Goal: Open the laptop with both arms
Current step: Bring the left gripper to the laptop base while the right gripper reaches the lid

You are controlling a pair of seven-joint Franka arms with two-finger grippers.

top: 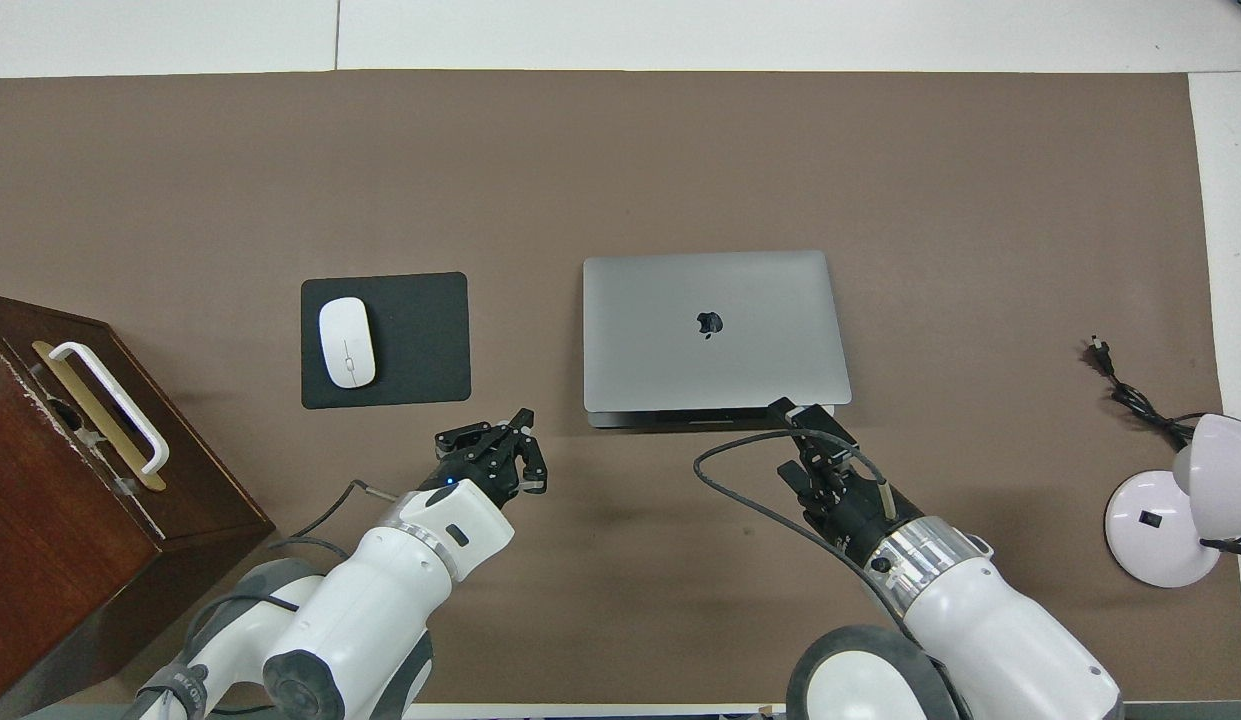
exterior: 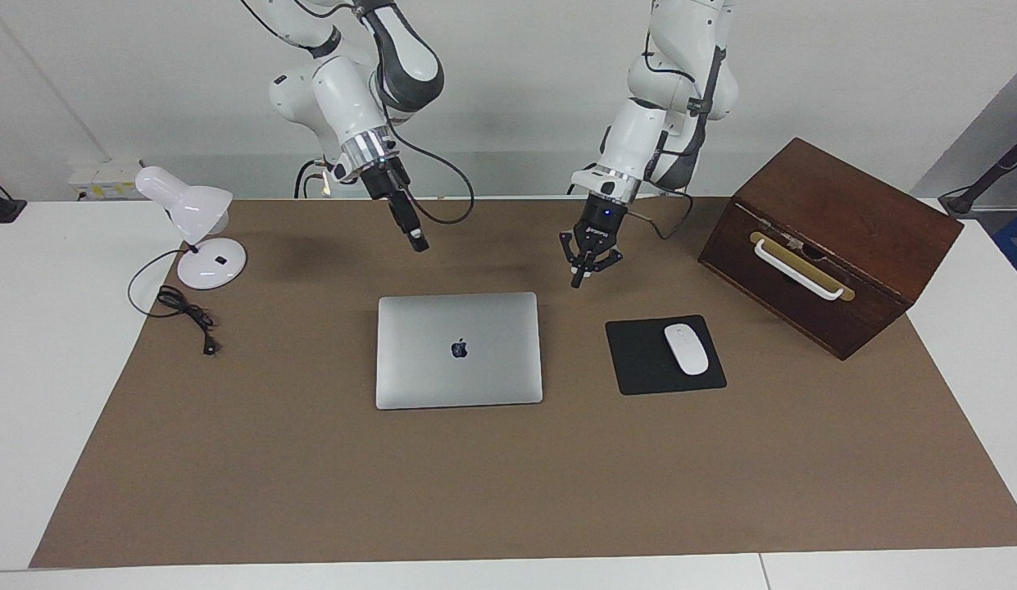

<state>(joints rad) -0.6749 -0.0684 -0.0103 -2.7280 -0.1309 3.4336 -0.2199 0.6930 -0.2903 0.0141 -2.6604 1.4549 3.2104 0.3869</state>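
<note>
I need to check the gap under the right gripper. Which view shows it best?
The facing view: the right gripper hangs clear above the mat. The overhead view shows it covering the closed laptop's near corner, height unreadable.

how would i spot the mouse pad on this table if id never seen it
Start from the big dark wooden box at the left arm's end of the brown mat. Between it and the closed silver laptop in the middle lies a flat black square, the mouse pad. It is the only black flat thing there, smaller than the laptop, with a white mouse on it.
</note>
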